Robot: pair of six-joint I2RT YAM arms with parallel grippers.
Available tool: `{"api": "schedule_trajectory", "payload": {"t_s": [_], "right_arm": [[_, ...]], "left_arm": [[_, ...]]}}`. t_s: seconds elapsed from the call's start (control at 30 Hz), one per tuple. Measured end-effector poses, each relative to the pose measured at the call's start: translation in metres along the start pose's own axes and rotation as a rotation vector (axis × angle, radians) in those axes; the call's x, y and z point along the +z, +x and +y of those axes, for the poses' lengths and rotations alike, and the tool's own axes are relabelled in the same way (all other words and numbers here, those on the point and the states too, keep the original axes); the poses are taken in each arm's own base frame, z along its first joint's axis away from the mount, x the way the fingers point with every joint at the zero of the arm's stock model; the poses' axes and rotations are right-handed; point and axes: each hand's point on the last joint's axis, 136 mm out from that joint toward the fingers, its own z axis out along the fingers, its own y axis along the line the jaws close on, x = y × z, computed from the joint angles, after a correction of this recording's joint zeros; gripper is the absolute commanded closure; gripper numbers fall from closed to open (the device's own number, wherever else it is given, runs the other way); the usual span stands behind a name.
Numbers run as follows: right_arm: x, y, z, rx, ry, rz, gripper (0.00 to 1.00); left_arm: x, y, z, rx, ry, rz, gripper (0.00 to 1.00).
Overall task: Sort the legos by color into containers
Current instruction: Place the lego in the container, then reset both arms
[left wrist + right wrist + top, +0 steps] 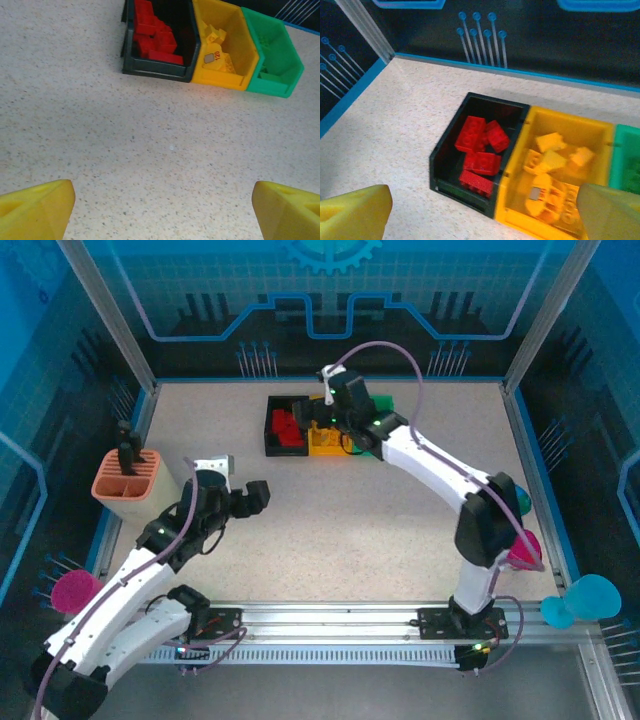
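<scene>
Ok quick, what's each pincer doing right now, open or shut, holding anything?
Left pincer: open, empty, over the table.
Right pincer: open, empty, above the black bin and the yellow bin.

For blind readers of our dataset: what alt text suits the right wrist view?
A black bin of red bricks, a yellow bin of yellow bricks and the edge of a green bin stand side by side on a speckled table. The open right gripper's yellow fingertips show in the bottom corners.
</scene>
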Motion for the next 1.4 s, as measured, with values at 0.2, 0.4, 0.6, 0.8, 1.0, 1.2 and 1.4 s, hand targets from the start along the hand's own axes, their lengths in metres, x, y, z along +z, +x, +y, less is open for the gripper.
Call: {"api": "schedule_trajectory", "payload": {"t_s": [0.2, 0.4, 0.6, 0.8, 1.0, 1.2, 1.4], "right_arm": [[-0.045, 0.029, -0.045, -0.102, 0.145, -0.004, 0.03], [-0.096, 0.06, -0.086, -0.184, 0.281, -0.037, 0.0], [-0.143, 0.092, -0.124, -0.246, 0.399, -0.149, 0.05], [-0.17, 0.15, -0.152, -0.299, 0.449, -0.201, 0.01], [-0.203, 0.165, -0.171, -0.263, 0.522, -0.255, 0.0], [-0.218, 0.188, -0.185, -0.234, 0.561, -0.272, 0.0], [-0.217, 0.219, -0.192, -0.224, 0.558, -0.196, 0.0]], "left_arm": [[-0.001, -0.009, 0.015, 0.041, -0.087, -0.05, 0.05], [0.0, -0.018, 0.028, 0.087, -0.174, -0.091, 0.02], [0.001, -0.027, 0.04, 0.122, -0.251, -0.151, 0.01], [0.005, -0.024, 0.057, 0.156, -0.338, -0.191, 0.01], [0.011, -0.017, 0.074, 0.195, -0.415, -0.226, 0.01], [0.015, -0.01, 0.081, 0.245, -0.455, -0.257, 0.01], [0.02, 0.002, 0.086, 0.301, -0.482, -0.259, 0.01]]}}
